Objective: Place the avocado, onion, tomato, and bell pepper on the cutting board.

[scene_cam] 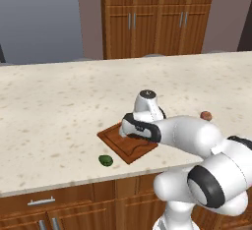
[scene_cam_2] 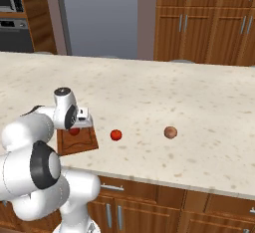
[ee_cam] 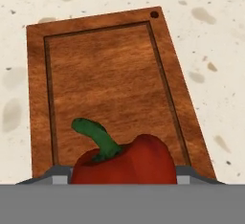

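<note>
Here, bell pepper: lumpy red fruit [ee_cam: 125,162], curved green stem leaning toward upper left.
Gripper [ee_cam: 125,180]: clamped on bell pepper.
Cutting board: grooved rectangular reddish-brown wood [ee_cam: 110,74], lengthwise away from hand.

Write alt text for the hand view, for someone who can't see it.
A red bell pepper with a curved green stem sits at the bottom of the view, between the end effector's fingertips, over the near end of a grooved reddish-brown wooden cutting board. The board lies on a pale speckled counter.
</note>
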